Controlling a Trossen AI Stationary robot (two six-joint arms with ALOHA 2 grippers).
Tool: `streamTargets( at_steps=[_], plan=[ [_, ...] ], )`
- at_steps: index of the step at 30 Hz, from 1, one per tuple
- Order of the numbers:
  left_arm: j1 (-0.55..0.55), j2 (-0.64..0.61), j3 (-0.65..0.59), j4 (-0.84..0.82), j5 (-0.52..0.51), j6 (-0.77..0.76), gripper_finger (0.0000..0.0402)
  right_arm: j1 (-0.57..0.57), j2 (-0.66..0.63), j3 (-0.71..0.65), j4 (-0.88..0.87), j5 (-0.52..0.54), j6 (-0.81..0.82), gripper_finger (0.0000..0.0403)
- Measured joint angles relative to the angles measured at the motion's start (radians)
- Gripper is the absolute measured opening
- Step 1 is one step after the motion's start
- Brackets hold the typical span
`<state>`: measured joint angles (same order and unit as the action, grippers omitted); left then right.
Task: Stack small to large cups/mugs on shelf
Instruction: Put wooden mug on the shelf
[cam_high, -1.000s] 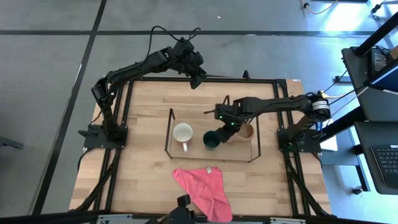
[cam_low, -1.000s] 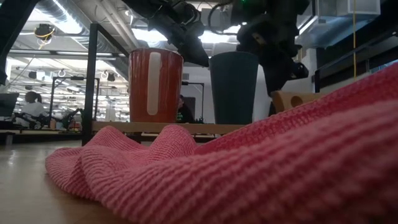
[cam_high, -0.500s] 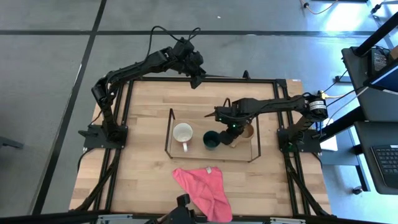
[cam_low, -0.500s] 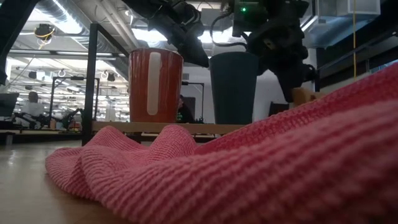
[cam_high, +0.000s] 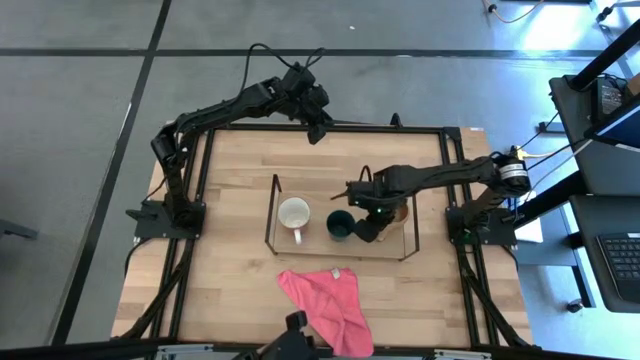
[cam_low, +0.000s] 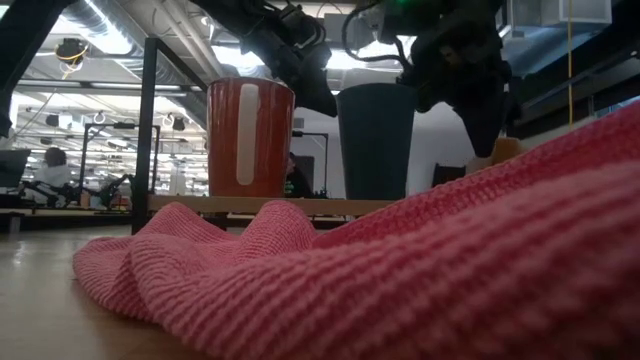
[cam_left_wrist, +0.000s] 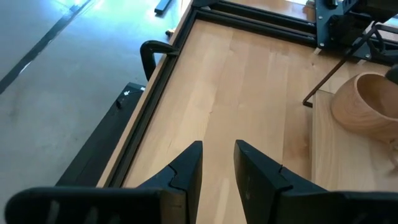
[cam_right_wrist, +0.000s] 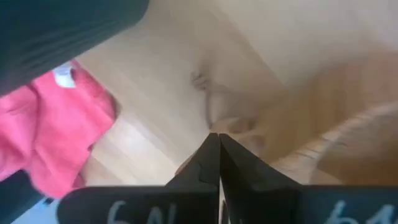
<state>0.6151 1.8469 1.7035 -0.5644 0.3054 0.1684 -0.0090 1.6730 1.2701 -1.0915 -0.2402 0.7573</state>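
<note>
The shelf (cam_high: 272, 215) is a low black rod rack in the middle of the table. On it, each standing on its base, are the red mug with a white inside (cam_high: 294, 213) (cam_low: 250, 135), the dark green cup (cam_high: 339, 225) (cam_low: 377, 140) and the tan wooden cup (cam_high: 398, 211) (cam_low: 503, 148). My right gripper (cam_high: 368, 229) (cam_right_wrist: 214, 138) is shut, low between the green cup and the wooden cup, right beside the wooden cup (cam_right_wrist: 348, 143). My left gripper (cam_high: 318, 127) (cam_left_wrist: 219, 155) is open and empty above the table's far edge. My right gripper's shut fingertips (cam_right_wrist: 208, 149) point down next to the wooden cup's side (cam_right_wrist: 292, 137). The view is blurred there, and I cannot tell whether they touch the cup.
A pink cloth (cam_high: 330, 305) lies crumpled near the table's front edge and fills the foreground of the low view (cam_low: 400, 280). The black frame (cam_left_wrist: 155, 99) edges the table. Bare wood lies left of the shelf (cam_high: 225, 230).
My right gripper has moved toward the table's near edge and a little right, staying shut, along the wooden cup's side. In the low view the visible part of the wooden cup has shifted right.
</note>
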Motion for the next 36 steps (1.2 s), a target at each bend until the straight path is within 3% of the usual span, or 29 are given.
streamTargets(
  at_steps=[12, 22, 36],
  plan=[
    [0.004, 0.000, 0.000, 0.032, 0.007, 0.000, 0.0086, -0.028, -0.020, 0.091, -0.094, 0.280, -0.006, 0.0006],
    [0.004, 0.000, 0.000, 0.035, 0.007, 0.000, 0.0086, -0.148, -0.020, 0.097, -0.300, 0.244, 0.132, 0.0004],
    [0.004, 0.000, 0.000, 0.034, 0.007, 0.000, 0.0086, -0.205, 0.000, 0.097, -0.298, 0.280, 0.132, 0.0004]
  ],
)
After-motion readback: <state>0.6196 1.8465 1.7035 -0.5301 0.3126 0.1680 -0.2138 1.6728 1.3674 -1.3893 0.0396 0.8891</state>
